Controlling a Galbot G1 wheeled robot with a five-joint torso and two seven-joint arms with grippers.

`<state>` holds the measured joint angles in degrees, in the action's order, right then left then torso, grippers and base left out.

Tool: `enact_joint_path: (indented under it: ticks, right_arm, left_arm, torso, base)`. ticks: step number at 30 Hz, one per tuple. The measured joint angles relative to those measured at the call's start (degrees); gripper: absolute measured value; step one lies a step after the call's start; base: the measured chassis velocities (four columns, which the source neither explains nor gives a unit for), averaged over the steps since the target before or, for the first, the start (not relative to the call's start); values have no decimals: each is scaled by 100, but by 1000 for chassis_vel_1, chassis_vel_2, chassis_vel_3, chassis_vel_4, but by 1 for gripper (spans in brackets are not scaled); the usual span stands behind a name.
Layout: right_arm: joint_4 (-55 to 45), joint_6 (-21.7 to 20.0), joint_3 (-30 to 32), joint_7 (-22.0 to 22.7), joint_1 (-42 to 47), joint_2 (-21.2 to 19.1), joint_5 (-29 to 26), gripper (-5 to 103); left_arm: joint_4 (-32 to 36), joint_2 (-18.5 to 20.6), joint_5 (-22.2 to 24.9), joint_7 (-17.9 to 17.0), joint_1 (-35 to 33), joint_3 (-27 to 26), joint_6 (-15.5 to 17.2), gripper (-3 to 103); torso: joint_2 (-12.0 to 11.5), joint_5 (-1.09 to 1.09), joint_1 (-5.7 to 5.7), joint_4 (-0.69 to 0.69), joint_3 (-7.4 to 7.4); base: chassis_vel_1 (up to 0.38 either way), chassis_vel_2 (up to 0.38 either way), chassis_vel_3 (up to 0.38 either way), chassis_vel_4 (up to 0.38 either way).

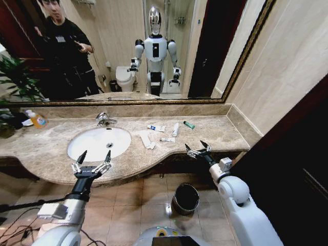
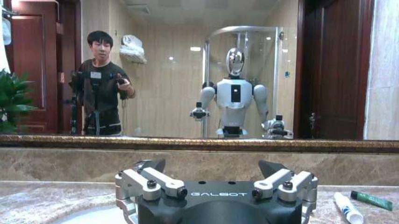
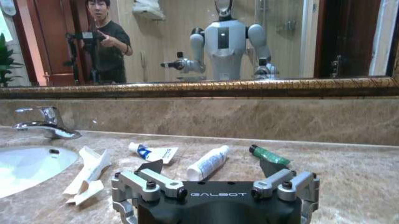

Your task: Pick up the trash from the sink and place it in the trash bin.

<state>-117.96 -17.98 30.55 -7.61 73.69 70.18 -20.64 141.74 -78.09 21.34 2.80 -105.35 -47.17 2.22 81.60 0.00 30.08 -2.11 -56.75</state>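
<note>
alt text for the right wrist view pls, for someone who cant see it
The open right gripper hovers low over a beige marble counter, facing a white tube, a green tube, a sachet and crumpled paper. Beside them are the white sink and chrome tap.

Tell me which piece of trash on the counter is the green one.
It is the small green tube, lying nearest the mirror and farthest from the sink. The white tube beside it and the other pieces are white.

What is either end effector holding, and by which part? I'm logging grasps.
Nothing. The left end effector and right end effector are both open and empty.
</note>
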Motion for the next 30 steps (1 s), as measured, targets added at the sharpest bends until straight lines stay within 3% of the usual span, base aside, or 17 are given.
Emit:
enact_joint_path:
  ticks: [9, 12, 17, 30]
  right_arm:
    - [471, -77, -225, -160, -612, -143, -213, 100]
    - [955, -137, -270, -807, -1197, -337, -715, 100]
    - [1549, -123, -406, -1080, -1672, -479, -911, 100]
    - [3242, 497, -1079, -1628, -3179, -729, -509, 100]
  left_arm:
    - [0, 0, 0, 0, 0, 0, 0, 100]
    - [0, 0, 0, 0, 0, 0, 0, 100]
    - [0, 0, 0, 0, 0, 0, 0, 100]
    - [0, 0, 0, 0, 0, 0, 0, 100]
  torso:
    - [0, 1, 0, 0, 0]
    - [0, 0, 0, 0, -1]
    - [0, 0, 0, 0, 0]
    - [0, -1, 0, 0, 0]
  base:
    - [0, 0, 0, 0]
    - [0, 0, 0, 0]
    - [0, 0, 0, 0]
    - [0, 0, 0, 0]
